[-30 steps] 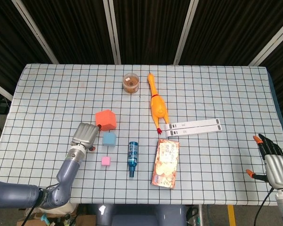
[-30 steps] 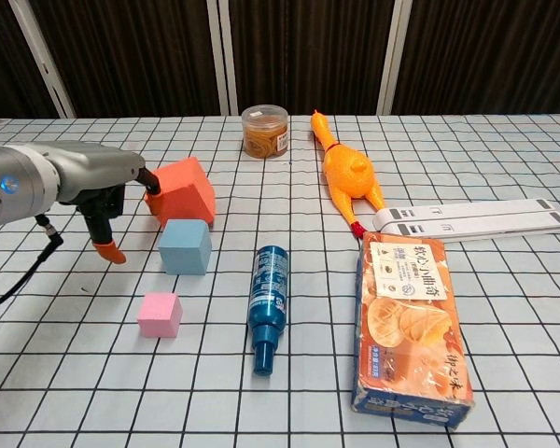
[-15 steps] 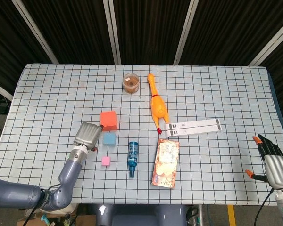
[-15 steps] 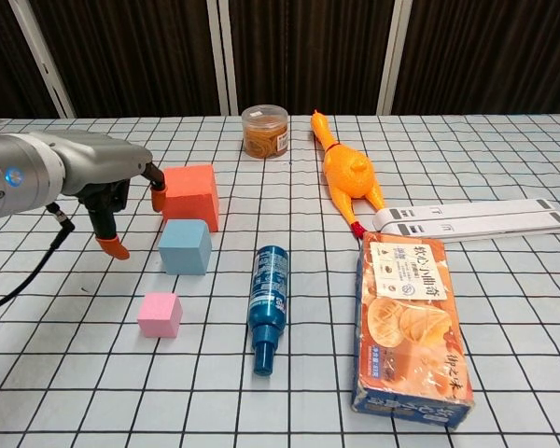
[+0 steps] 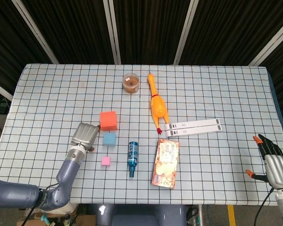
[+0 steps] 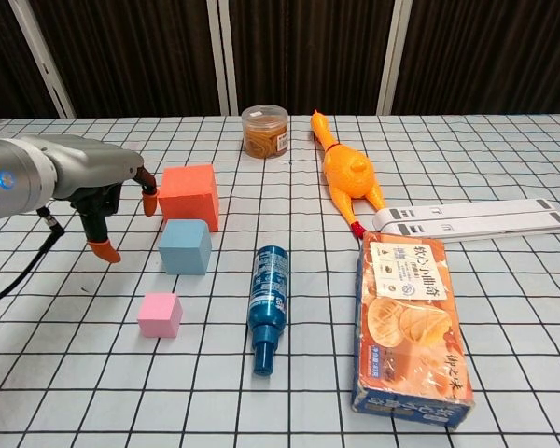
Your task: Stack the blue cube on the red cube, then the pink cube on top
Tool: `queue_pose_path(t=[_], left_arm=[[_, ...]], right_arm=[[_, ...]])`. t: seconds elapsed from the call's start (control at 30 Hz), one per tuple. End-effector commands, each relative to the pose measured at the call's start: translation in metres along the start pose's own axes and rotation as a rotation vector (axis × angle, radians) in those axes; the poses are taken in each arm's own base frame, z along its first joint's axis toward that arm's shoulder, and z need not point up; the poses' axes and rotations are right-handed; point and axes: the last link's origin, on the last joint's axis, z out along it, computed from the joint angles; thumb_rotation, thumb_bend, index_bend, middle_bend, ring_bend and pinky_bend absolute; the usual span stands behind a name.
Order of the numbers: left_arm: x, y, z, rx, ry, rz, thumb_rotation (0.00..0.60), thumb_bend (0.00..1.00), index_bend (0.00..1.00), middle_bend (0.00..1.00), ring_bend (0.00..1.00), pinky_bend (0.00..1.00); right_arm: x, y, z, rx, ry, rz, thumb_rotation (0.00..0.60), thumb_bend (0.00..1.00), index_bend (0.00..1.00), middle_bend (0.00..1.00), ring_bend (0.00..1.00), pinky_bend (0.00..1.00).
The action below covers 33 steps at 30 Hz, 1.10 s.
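The red cube [image 5: 108, 120] [image 6: 189, 195] sits flat on the checked cloth left of centre. Just in front of it stands the smaller blue cube [image 5: 109, 138] [image 6: 185, 246], and the little pink cube [image 5: 105, 161] [image 6: 160, 314] lies nearer the front edge. My left hand [image 5: 85, 135] [image 6: 101, 191] hovers to the left of the red and blue cubes, fingers apart, holding nothing and a small gap away from the red cube. My right hand [image 5: 272, 162] stays at the table's far right edge, fingers spread and empty.
A blue spray bottle [image 6: 268, 302] lies right of the cubes, with a snack box [image 6: 413, 325] beyond it. A rubber chicken [image 6: 345, 175], a round lidded jar [image 6: 265, 132] and a long white strip [image 6: 471, 217] lie further back and right.
The red cube, tilted one second ago at my left hand's fingers, now rests flat. The left hand has drawn back slightly to the left, away from it.
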Motion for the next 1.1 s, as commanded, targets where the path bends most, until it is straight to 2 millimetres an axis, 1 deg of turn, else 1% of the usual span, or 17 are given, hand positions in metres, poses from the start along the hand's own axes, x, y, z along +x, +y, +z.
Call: queue_pose_path(t=[0.03, 0.4, 0.8, 0.97, 1.1], left_arm=[[0.0004, 0.0003, 0.0021, -0.002, 0.005, -0.008, 0.600, 0.12, 0.33, 0.96, 0.83, 0.83], [-0.0017, -0.0035, 0.0091, 0.011, -0.003, -0.014, 0.600, 0.12, 0.32, 0.96, 0.83, 0.83], [0.0053, -0.0025, 0.0047, 0.008, 0.037, 0.010, 0.600, 0.12, 0.32, 0.96, 0.83, 0.83], [0.0041, -0.0046, 0.0047, 0.022, 0.036, 0.023, 0.600, 0.12, 0.32, 0.96, 0.83, 0.83], [0.0001, 0.0010, 0.0014, -0.015, 0.007, -0.014, 0.600, 0.12, 0.32, 0.96, 0.83, 0.83]], right_arm=[[-0.0001, -0.0001, -0.0001, 0.000, -0.001, 0.002, 0.600, 0.04, 0.02, 0.04, 0.07, 0.13], [-0.0002, -0.0005, -0.0004, 0.010, -0.010, 0.021, 0.600, 0.04, 0.02, 0.04, 0.07, 0.13], [-0.0013, -0.0015, -0.0002, 0.016, -0.014, 0.027, 0.600, 0.04, 0.02, 0.04, 0.07, 0.13], [-0.0011, -0.0017, -0.0003, 0.019, -0.015, 0.029, 0.600, 0.04, 0.02, 0.04, 0.07, 0.13], [-0.0020, -0.0017, 0.0003, 0.017, -0.019, 0.027, 0.600, 0.04, 0.02, 0.04, 0.07, 0.13]])
